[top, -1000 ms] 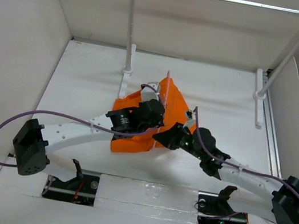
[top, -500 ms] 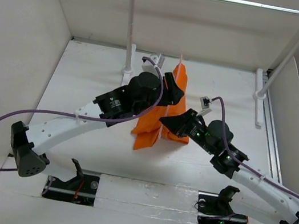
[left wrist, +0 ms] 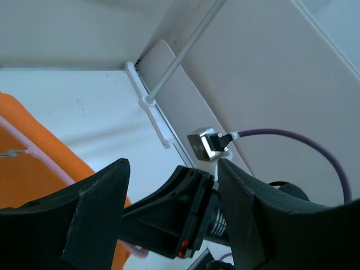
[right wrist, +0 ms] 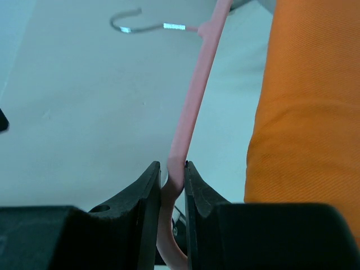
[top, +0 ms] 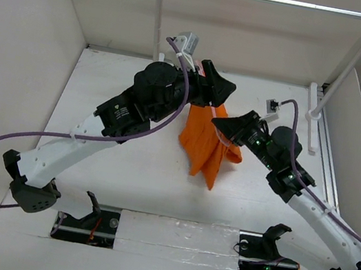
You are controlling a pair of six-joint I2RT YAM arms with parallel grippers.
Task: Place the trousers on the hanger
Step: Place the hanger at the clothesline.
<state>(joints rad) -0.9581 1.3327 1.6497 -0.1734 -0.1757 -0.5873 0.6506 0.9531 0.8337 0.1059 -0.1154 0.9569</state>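
You won't find any readable text, label, brand or number in any of the three views.
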